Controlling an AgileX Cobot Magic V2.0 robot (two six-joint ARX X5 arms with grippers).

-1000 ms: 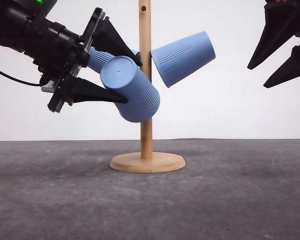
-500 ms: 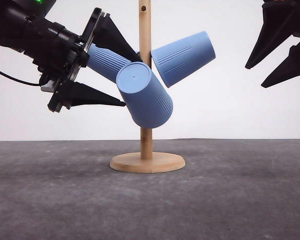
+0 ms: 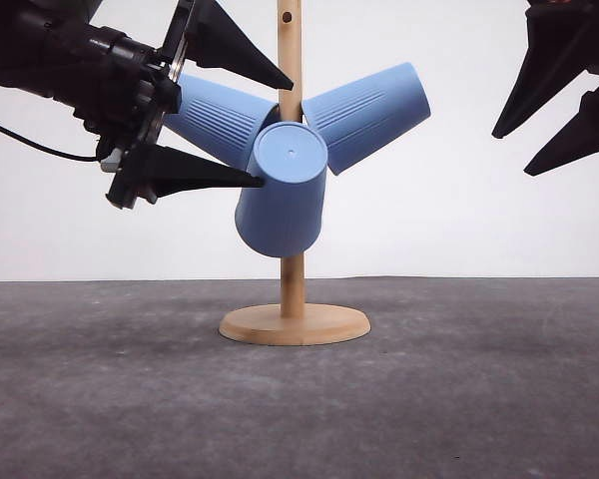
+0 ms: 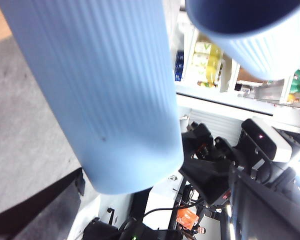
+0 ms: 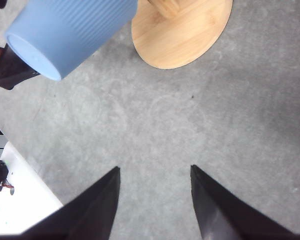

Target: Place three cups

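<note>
- Three light-blue ribbed plastic cups hang on the wooden peg stand (image 3: 292, 150) mid-counter: left cup (image 3: 218, 118), right cup (image 3: 364, 112), near cup (image 3: 283, 195) tilted base-forward.
- Left claw (image 3: 272, 130) spread apart in front of the left cup, lower finger tip touching the near cup.
- Right claw (image 3: 514, 150) spread apart, empty, high at right, well apart from the stand.
- Grey counter (image 3: 459, 389) below.

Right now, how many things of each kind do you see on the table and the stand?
Light-blue cups: 3 (left, front, right)
Wooden stand: 1
Total: 4
</note>
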